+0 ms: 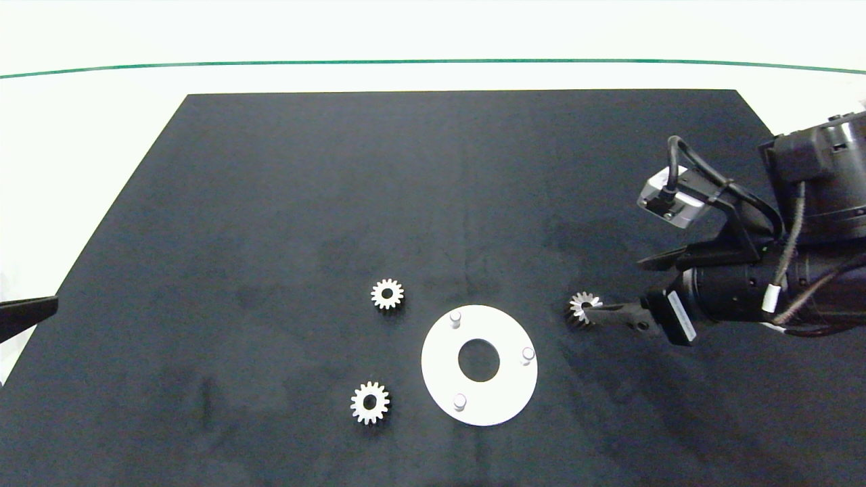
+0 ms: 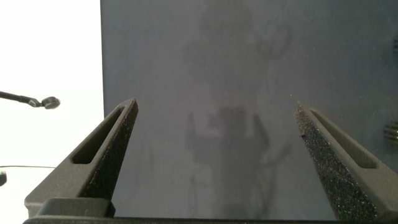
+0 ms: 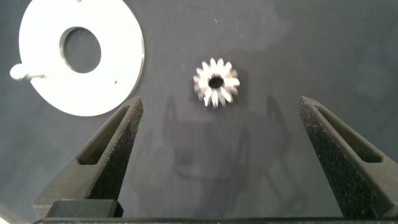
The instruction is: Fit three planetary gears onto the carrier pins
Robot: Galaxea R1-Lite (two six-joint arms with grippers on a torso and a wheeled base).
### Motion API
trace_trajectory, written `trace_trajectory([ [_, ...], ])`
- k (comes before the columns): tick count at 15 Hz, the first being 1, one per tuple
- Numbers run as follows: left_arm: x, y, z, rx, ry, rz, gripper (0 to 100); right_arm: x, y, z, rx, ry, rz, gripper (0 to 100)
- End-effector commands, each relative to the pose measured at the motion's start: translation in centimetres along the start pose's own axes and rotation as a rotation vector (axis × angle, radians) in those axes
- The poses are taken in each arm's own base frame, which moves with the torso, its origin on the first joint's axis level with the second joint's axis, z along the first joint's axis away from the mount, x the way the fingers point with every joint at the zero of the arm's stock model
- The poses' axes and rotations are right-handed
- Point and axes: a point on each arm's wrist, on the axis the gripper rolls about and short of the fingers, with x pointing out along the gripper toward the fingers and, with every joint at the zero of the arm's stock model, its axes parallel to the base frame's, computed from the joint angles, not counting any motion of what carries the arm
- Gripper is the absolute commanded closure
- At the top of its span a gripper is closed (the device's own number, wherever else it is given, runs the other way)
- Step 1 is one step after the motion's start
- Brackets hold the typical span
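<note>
Silvery gear (image 3: 216,83) lying between spread fingers of right gripper (image 3: 217,155), left gripper (image 2: 214,155) spread

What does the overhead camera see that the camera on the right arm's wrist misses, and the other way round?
Only the head view shows the two gears lying left of the white disc, all three pins, and the left gripper parked at the mat's left edge. Only the right wrist view shows the third gear with no finger in front of it. Both show the third gear beside the disc, on the mat.
</note>
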Motion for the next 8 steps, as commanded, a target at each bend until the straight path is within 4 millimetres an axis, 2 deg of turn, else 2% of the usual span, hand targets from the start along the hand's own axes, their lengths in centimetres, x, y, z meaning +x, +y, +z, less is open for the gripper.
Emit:
trace_trajectory([
  [1, -0.4, 0.0, 0.0, 0.001, -0.01, 0.002, 0, 2.9, 0.8, 0.9, -0.023, 0.04, 0.028, 0],
  [4, -0.8, 0.0, -0.1, 0.003, -0.024, 0.003, 0, 4.1, 1.1, 0.5, -0.032, 0.083, 0.009, 0],
  [8, -1.0, -0.1, -0.1, 0.008, -0.03, -0.004, 0, 4.6, 1.1, 0.4, -0.029, 0.098, 0.008, 0],
])
